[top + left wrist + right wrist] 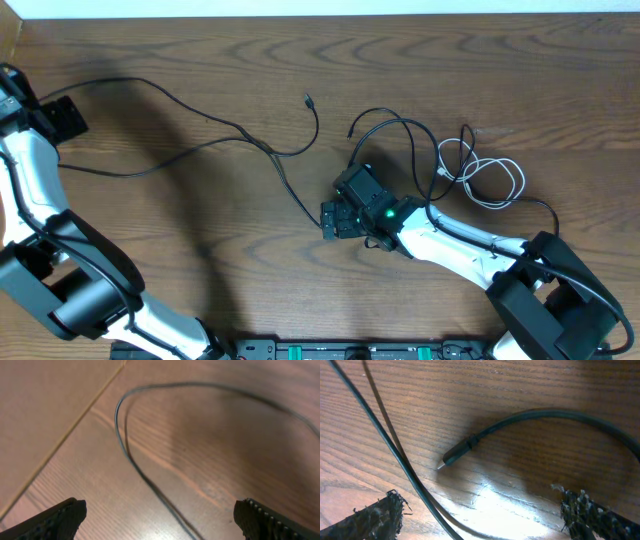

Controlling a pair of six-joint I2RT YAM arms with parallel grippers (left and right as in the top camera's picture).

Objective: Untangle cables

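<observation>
From above, a long black cable (190,152) runs from near the left gripper (62,118) at the table (250,60) edge to the middle, where the right gripper (335,218) sits beside a looped black cable (395,122) and a coiled white cable (490,180). Left wrist cam: jaws spread wide, empty, with cable curving on the wood between them. Right wrist cam: jaws wide too, gripping nothing, with a plug end (451,457) lying between them.
</observation>
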